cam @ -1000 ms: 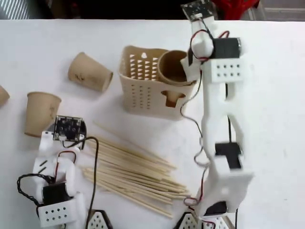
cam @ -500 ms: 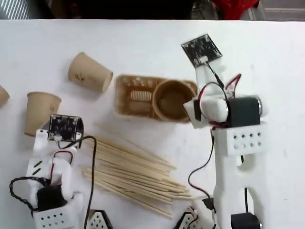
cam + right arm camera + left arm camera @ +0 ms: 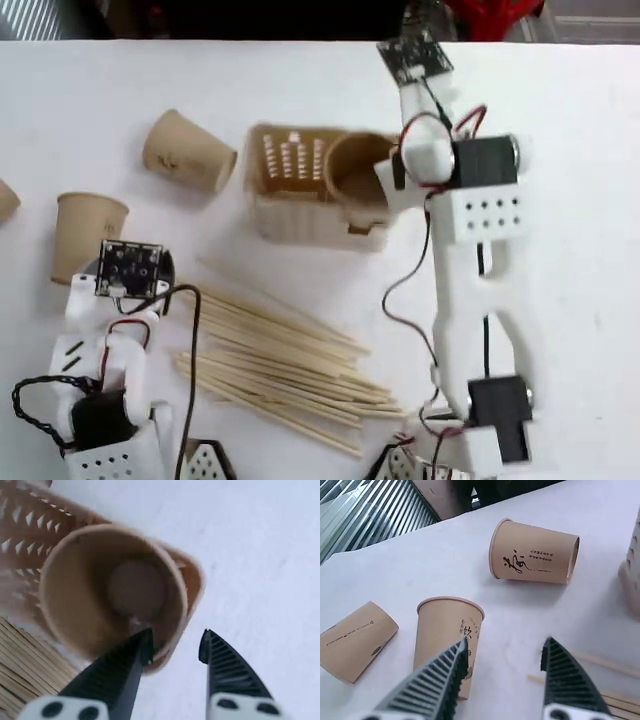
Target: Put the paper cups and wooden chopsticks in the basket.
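r arm is stretched fwd from its base at the near edge of the table (image 3: pixel 80 90), long link running up the r side, wrist bent over the r end of the basket (image 3: pixel 290 215). right gripper (image 3: pixel 174 642) points down at that end, jaws part-way apart: one finger inside the rim of the paper cup in the basket (image 3: pixel 115 590), the other outside the basket wall w/ bare table showing betw. it and the wall, so not clamped on anything.

l arm is folded back near its base at the near-l corner, wrist low, pointing away over the table. left gripper (image 3: pixel 506 642) is spread wide, holding nothing, fingers just short of a cup (image 3: pixel 447 635) lying on its side, which sits toward one finger, not centred in the gap.

other task items:
- lying cup (image 3: pixel 534 551) on its side, l of the basket, apart from it.
- third cup (image 3: pixel 355 640) on its side at the table's far-l edge, near the one at the left gripper.
- wooden chopsticks (image 3: pixel 280 365) in a loose fanned pile on the table, in front of the basket, betw. the two arms. none in the basket that i can see.
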`<state>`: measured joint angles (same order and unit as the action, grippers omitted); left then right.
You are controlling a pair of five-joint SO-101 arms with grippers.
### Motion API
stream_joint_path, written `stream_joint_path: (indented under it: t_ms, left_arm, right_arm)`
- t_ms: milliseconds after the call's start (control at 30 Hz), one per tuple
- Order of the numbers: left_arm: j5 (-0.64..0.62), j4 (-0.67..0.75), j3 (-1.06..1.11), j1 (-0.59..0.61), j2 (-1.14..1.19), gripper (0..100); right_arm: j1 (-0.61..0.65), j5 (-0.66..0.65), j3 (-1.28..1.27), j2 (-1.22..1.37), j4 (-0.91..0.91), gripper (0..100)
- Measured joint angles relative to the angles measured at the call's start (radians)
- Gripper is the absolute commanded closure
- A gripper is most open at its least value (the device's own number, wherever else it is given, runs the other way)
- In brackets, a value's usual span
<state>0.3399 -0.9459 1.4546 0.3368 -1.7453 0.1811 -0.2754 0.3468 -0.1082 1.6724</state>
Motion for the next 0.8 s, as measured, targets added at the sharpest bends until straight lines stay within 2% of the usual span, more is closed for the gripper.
stream_joint_path:
  t_ms: [167,400,500,600,700,800]
  left_arm:
    - [0.026,0.000,-0.057,0.000,0.040,76]
    - [0.026,-0.029,-0.302,0.017,0.365,76]
    - [0.023,-0.109,-0.491,0.072,0.549,75]
    - [0.023,-0.247,-0.724,0.135,0.746,75]
    - [0.023,-0.387,-0.974,0.207,0.968,75]
    - [0.023,-0.460,-1.212,0.311,1.192,72]
  right_arm:
    - [-0.002,0.000,0.175,0.014,0.046,83.7]
    - [-0.002,-0.002,0.140,-0.003,0.048,83.8]
    - [-0.009,-0.002,0.071,-0.080,0.048,83.8]
    - [-0.006,-0.014,-0.038,-0.206,0.048,83.8]
    - [-0.006,-0.071,-0.190,-0.358,0.048,83.9]
    - [-0.006,-0.140,-0.365,-0.525,0.048,83.9]
